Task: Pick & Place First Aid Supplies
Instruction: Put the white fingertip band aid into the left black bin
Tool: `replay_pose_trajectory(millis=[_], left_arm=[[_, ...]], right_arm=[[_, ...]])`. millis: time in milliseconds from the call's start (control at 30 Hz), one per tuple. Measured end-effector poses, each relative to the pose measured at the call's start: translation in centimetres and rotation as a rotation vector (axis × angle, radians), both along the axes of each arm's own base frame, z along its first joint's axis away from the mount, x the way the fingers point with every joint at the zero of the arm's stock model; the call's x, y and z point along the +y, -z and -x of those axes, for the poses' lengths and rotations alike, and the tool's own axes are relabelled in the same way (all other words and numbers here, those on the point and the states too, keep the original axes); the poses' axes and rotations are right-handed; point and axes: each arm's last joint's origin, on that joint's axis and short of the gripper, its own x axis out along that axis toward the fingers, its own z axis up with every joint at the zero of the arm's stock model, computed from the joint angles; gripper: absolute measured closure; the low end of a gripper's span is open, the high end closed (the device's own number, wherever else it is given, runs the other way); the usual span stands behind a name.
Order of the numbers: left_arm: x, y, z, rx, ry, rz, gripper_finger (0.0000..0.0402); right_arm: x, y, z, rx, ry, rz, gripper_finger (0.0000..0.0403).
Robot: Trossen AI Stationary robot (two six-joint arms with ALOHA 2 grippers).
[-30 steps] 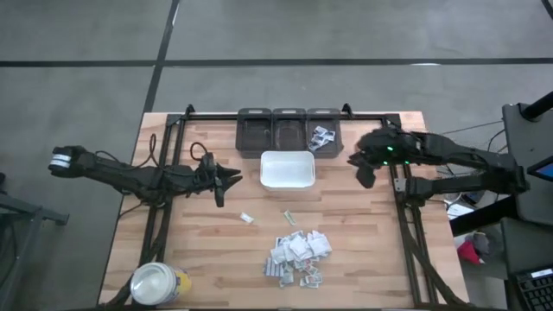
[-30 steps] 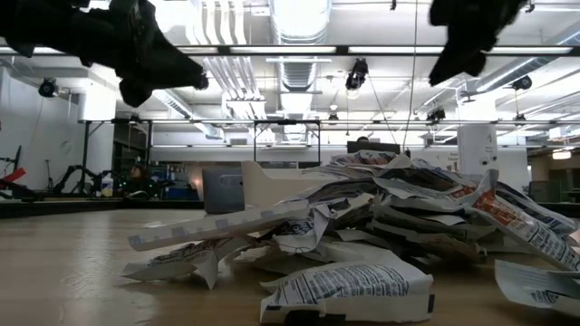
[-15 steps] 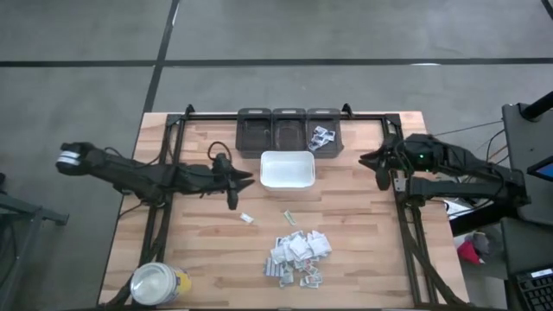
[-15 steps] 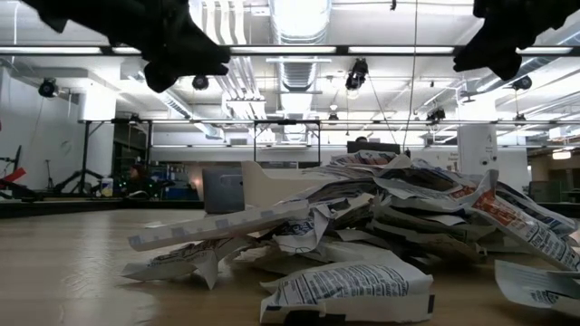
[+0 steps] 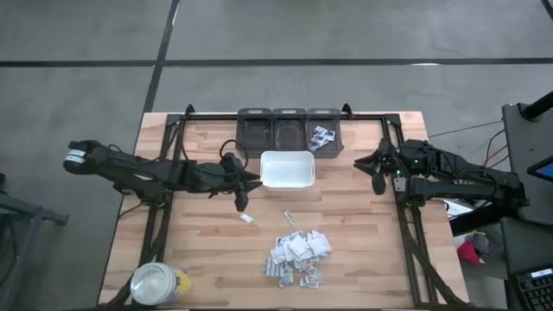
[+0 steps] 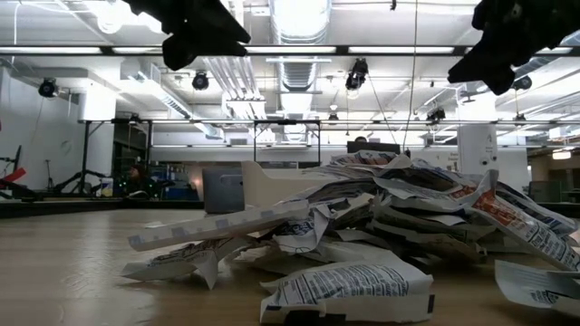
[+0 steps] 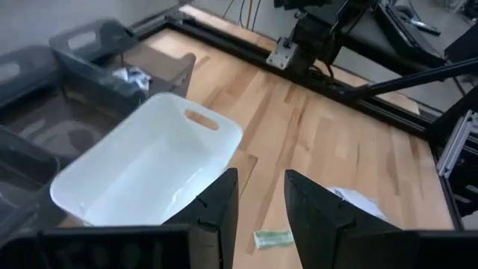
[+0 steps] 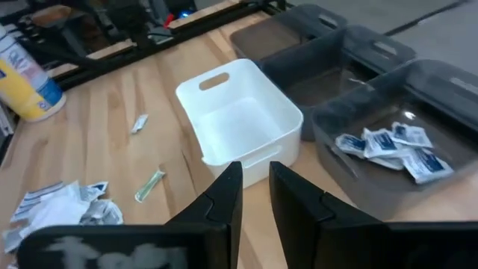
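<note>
Seen from straight above, my left gripper (image 5: 242, 192) hangs over the wooden table (image 5: 363, 259) just off the nine o'clock side of the white tray (image 5: 287, 170), and my right gripper (image 5: 375, 170) hangs well off at the tray's three o'clock, near the table's edge. From the tray, the main heap of first aid packets (image 5: 298, 256) lies at six o'clock; a stray white packet (image 5: 247, 218) sits at seven o'clock and a slim green sachet (image 5: 289, 217) between the tray and the heap. At twelve o'clock stand three dark bins, and the one at one o'clock (image 5: 323, 130) holds a few packets (image 5: 322, 136). A yellow jar (image 5: 158, 284) with a white lid stands far out at seven o'clock.

From table height, the heap (image 6: 381, 231) fills the middle, with both of my grippers high above it, touching none of it.

Past my left wrist, my two dark fingers (image 7: 218, 209) stand a little apart with nothing between them. The tray (image 7: 146, 172) lies beyond them, empty, and the green sachet (image 7: 272, 238) shows on the wood in the gap.

Past my right wrist, my fingers (image 8: 224, 196) are close together but parted by a narrow gap, empty as well. Beyond them I see the tray (image 8: 243, 119), the bin's packets (image 8: 392, 149), the green sachet (image 8: 149, 185), the stray packet (image 8: 139, 123), the heap's edge (image 8: 63, 205) and the jar (image 8: 26, 78).
</note>
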Motion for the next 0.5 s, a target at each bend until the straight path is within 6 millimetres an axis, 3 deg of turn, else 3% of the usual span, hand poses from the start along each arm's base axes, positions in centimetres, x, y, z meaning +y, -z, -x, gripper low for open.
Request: replay_pose_trajectory(millis=[233, 500], left_arm=[[-0.8, 0.1, -0.7, 0.091, -0.017, 0.07, 0.0294], [-1.5, -0.4, -2.3, 0.124, -0.003, 0.102, 0.0294]], right_arm=[[0.0, 1.3, -0.1, -0.04, -0.021, 0.029, 0.0319], [0.2, 1.1, 0.7, -0.085, -0.034, 0.066, 0.0307]])
